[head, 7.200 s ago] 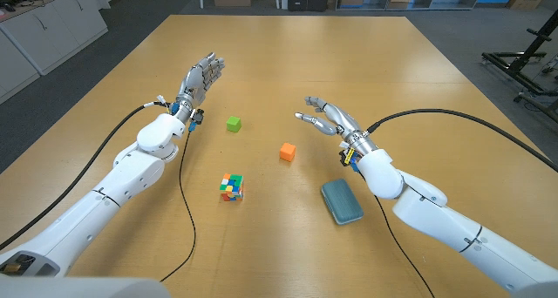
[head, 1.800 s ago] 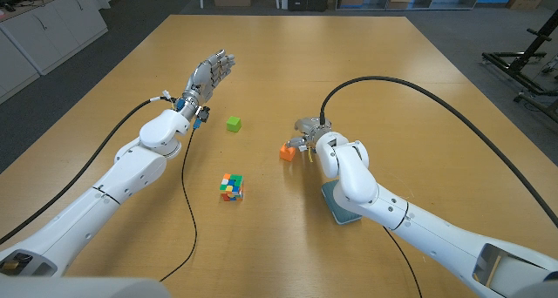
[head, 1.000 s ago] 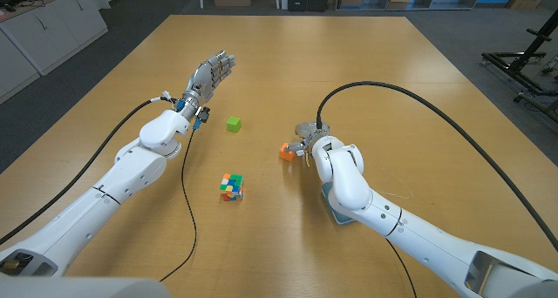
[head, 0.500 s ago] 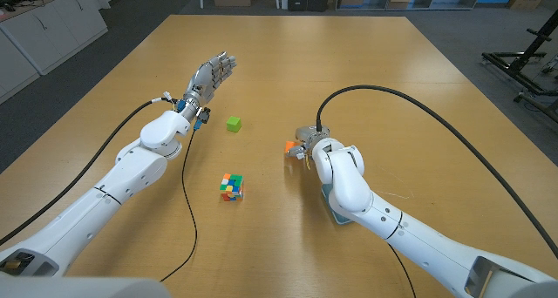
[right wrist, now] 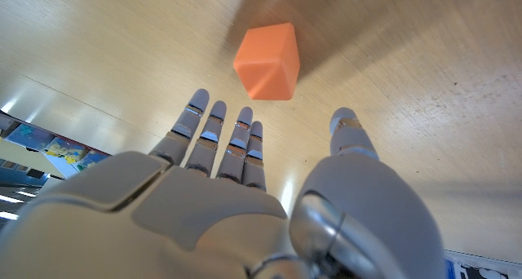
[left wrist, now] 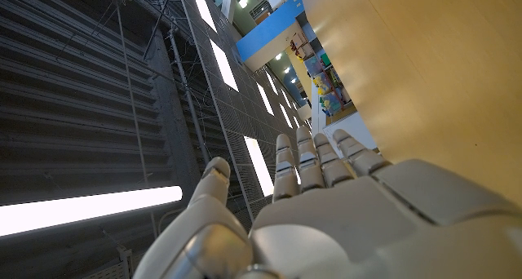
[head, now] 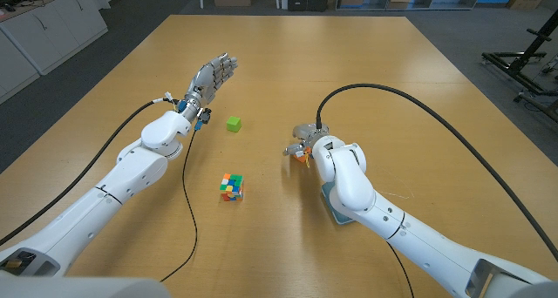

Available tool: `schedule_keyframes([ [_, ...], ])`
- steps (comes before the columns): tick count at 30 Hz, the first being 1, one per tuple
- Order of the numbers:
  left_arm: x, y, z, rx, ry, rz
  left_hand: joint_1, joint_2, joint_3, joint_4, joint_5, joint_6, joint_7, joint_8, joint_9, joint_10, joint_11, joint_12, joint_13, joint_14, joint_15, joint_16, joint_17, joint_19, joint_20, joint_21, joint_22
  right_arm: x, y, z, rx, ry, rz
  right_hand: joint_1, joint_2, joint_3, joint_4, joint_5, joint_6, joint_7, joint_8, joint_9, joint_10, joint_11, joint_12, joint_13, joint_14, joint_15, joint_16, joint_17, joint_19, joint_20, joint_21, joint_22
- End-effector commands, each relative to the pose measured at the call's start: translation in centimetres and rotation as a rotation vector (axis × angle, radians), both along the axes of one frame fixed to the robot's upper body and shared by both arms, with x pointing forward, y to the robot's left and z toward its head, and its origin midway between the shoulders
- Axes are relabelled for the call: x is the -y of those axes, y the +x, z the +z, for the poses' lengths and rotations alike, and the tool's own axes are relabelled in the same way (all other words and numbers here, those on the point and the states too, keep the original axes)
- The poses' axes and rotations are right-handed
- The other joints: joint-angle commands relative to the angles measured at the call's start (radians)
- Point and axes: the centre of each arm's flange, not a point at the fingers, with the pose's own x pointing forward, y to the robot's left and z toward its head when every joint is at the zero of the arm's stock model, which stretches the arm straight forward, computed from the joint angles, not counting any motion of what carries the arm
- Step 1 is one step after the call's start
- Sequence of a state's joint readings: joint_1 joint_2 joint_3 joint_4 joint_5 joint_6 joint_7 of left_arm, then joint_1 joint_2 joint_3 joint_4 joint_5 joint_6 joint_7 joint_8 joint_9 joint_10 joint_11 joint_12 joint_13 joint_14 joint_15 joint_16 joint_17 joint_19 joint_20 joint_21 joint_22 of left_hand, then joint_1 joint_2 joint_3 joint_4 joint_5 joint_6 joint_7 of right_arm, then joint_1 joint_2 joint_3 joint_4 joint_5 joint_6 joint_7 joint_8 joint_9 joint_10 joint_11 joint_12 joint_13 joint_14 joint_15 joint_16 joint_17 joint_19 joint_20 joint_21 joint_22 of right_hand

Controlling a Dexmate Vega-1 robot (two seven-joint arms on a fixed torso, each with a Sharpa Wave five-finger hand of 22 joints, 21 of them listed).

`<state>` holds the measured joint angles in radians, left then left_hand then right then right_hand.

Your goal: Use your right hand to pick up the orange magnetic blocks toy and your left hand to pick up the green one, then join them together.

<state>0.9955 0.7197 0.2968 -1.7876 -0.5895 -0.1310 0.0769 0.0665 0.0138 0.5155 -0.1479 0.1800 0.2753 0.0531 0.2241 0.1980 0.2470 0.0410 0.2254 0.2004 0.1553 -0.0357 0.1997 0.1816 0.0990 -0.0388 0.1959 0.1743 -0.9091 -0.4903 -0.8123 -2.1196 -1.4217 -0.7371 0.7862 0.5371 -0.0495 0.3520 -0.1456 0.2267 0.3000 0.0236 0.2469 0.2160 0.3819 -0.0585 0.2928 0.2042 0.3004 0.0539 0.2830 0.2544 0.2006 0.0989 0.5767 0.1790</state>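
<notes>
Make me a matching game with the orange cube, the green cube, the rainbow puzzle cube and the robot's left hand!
Things:
1. small orange plastic cube
2. small green plastic cube
3. multicoloured puzzle cube
4. left hand

Places or states:
A. nearest the robot, between the arms
B. open, holding nothing
C. just in front of the right hand, not held
D. on the table near the left wrist

Pairs: 1-C, 2-D, 3-A, 4-B
</notes>
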Motion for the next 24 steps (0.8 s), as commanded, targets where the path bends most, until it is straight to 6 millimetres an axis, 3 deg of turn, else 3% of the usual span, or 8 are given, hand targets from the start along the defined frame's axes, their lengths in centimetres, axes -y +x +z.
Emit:
schedule_keyframes([
  [1,-0.1,0.1,0.0,0.000,0.004,-0.001,0.003,0.009,0.005,-0.001,-0.004,0.011,-0.001,0.000,0.001,0.006,0.001,-0.003,0.002,0.002,0.005,-0.003,0.003,-0.003,-0.034,-0.003,0.002,0.7,-0.5,0.2,0.002,-0.013,-0.042,-0.004,0.000,0.002,0.005,-0.003,-0.009,0.003,-0.007,0.002,-0.004,0.008,-0.003,0.003,-0.003,0.006,-0.007,-0.001,0.001,0.013,-0.003,0.004],
  [13,0.0,0.0,0.2,0.020,0.010,-0.015,0.003,0.010,0.006,-0.001,-0.004,0.010,-0.001,-0.001,0.001,0.006,0.000,-0.004,0.002,-0.001,0.004,-0.004,0.003,-0.005,-0.032,-0.004,0.002,2.1,-0.8,-0.5,-0.011,0.023,-0.098,-0.008,-0.004,-0.003,0.007,0.000,0.002,0.023,-0.005,0.004,0.008,0.020,-0.001,0.002,0.011,0.038,-0.006,-0.003,0.021,0.044,-0.004,0.004],
  [24,0.2,0.3,0.0,0.020,0.012,-0.032,0.003,0.010,0.006,-0.002,-0.005,0.011,-0.002,-0.002,0.001,0.006,0.000,-0.005,0.002,0.000,0.003,-0.004,0.003,-0.007,-0.030,-0.004,0.002,2.1,-0.8,-1.2,-0.021,0.032,-0.121,-0.011,-0.005,-0.006,0.009,0.002,0.020,0.014,0.001,0.005,0.031,0.012,0.006,0.002,0.029,0.027,-0.001,-0.004,0.038,0.047,-0.003,0.004],
])
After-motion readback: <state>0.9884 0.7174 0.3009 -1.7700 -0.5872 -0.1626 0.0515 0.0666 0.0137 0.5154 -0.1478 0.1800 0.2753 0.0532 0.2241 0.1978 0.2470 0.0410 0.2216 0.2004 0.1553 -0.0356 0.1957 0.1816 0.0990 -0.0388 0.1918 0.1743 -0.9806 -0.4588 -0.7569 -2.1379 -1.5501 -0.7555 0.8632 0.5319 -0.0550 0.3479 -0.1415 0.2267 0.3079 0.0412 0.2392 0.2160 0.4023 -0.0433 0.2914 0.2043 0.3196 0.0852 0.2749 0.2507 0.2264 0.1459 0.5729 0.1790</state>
